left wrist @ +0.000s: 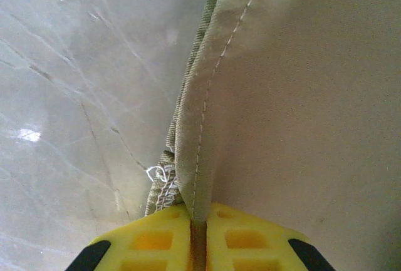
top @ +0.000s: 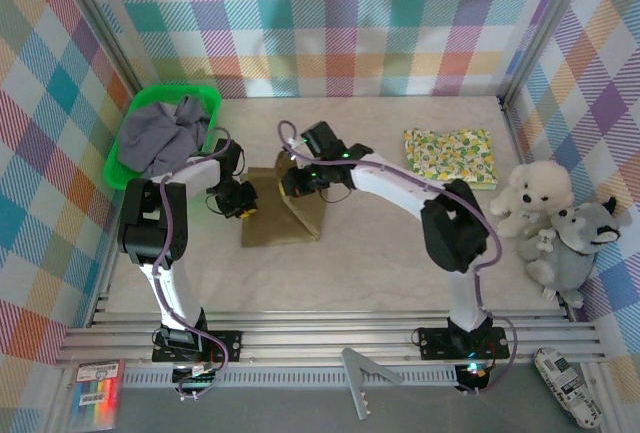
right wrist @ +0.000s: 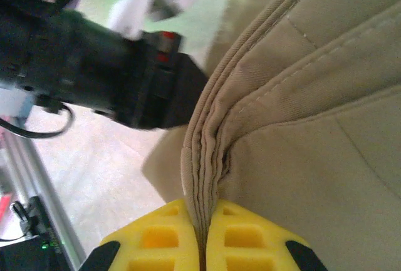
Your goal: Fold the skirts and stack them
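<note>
On the table (top: 400, 243), the olive-brown skirt (top: 283, 221) is pinched at its left hem by the left gripper (left wrist: 199, 218) and at a thick far edge by the right gripper (right wrist: 202, 211). The left edge is best held still at the table while the right gripper's edge is carried over for a square fold.

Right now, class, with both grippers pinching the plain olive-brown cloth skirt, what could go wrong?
1. The left gripper pinches only a thin hem edge of the plain olive-brown cloth skirt; it may slip out.
2. The right gripper clamps several stacked layers beside the left arm; layers may shift, or arms may bump.
</note>
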